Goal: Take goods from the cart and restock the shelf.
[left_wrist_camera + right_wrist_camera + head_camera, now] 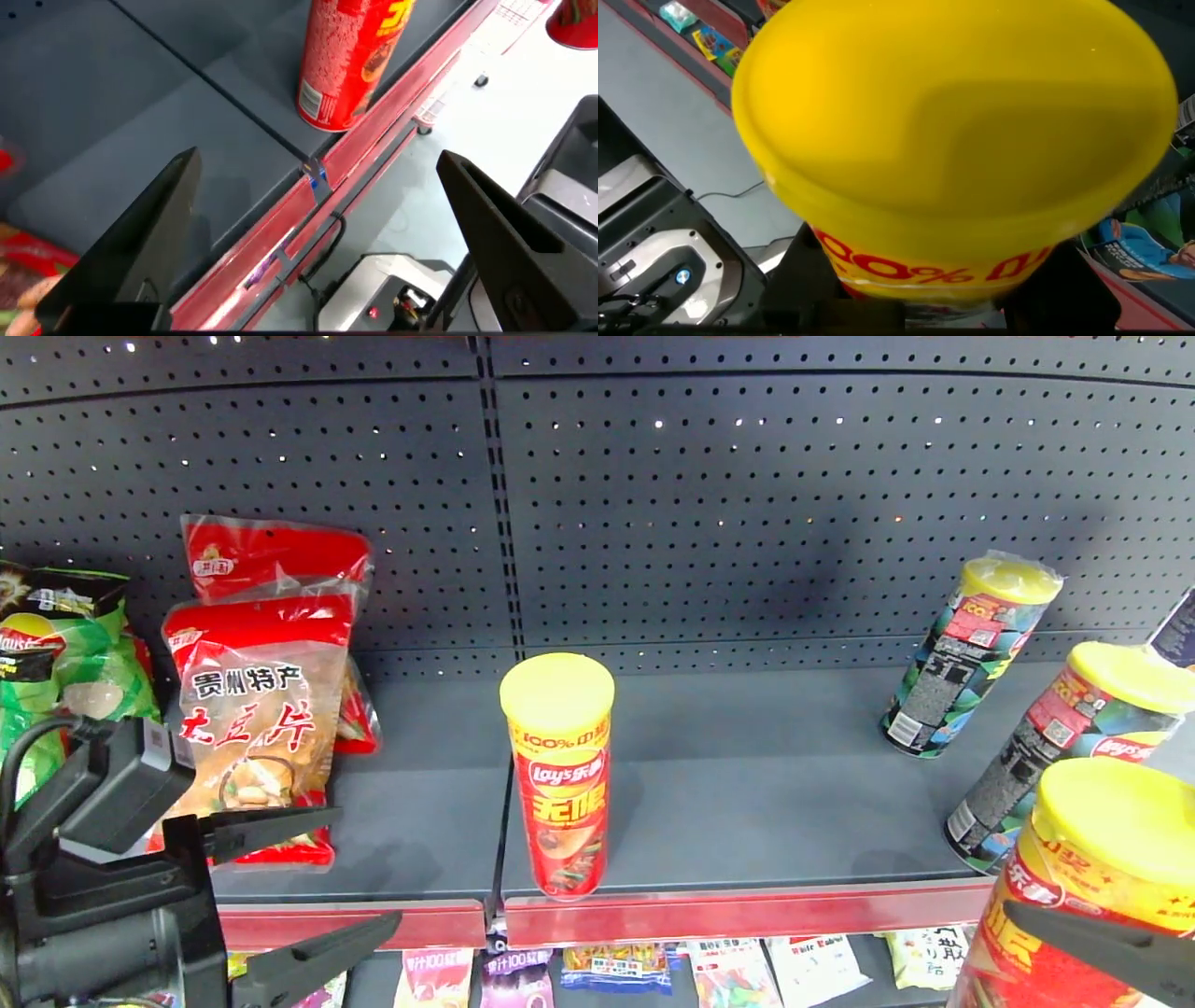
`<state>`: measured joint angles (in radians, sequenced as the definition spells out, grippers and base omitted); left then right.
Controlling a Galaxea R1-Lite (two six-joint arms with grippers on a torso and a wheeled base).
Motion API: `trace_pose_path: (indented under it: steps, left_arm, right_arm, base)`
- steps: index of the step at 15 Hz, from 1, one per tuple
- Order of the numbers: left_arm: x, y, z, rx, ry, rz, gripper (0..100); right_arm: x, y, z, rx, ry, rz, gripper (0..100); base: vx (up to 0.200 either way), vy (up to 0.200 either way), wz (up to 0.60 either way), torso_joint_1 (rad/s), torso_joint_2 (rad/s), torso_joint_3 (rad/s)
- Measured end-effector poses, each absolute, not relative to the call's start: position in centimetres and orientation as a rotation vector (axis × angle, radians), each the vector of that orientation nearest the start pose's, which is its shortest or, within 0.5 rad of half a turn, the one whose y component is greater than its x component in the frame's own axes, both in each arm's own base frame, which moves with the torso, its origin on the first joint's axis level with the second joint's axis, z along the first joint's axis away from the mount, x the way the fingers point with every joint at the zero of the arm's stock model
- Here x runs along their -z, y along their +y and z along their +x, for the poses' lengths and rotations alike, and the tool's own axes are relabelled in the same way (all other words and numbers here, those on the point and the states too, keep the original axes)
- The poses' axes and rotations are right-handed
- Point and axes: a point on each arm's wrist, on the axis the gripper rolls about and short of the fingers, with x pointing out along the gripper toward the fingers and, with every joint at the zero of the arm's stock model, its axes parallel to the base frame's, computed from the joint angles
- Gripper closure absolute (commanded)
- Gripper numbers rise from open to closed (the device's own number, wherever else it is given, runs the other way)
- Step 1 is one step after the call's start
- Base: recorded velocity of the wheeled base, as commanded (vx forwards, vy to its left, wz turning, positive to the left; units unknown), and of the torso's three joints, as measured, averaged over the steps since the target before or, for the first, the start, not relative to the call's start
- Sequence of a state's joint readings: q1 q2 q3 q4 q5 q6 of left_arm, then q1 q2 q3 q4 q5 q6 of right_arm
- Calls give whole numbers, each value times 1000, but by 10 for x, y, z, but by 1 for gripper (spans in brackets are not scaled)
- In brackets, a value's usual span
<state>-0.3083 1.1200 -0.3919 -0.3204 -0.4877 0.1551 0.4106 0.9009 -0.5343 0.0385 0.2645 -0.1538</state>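
Chip can (1102,859): hanging off the shelf's (747,803) right front corner, not yet standing on it.
Handling: probably feeling light and stiff, glossy skin slipping easily; gripping mid-body is looking safer than the lid (952,121).
Right gripper (938,294): pinching the can's body.
Left gripper (318,163): hanging spread, carrying nothing.
Hidden: can's base is running out of frame.

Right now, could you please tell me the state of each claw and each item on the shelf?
Left claw: open, empty.
Right claw: shut around a can.
Held can: lid on, gripped.
Red can: upright at the front edge of the shelf, lid on.
Rear dark can: standing, lid on.
Front dark can: standing, lid on.
Front red bag: standing.
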Motion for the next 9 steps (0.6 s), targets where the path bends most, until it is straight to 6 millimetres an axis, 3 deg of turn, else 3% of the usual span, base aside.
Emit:
trace_pose_path:
  steps: [5, 9]
  left_arm:
    - [-172, -48, 120, 748, 341, 124, 0]
    - [-173, -46, 113, 746, 322, 125, 0]
  right_arm:
    - [-205, 50, 94, -725, 365, -182, 100]
    - [-215, 68, 116, -773, 306, -185, 100]
  base:
    - [0, 0, 0, 0, 0, 0]
    - [0, 0, 0, 0, 0, 0]
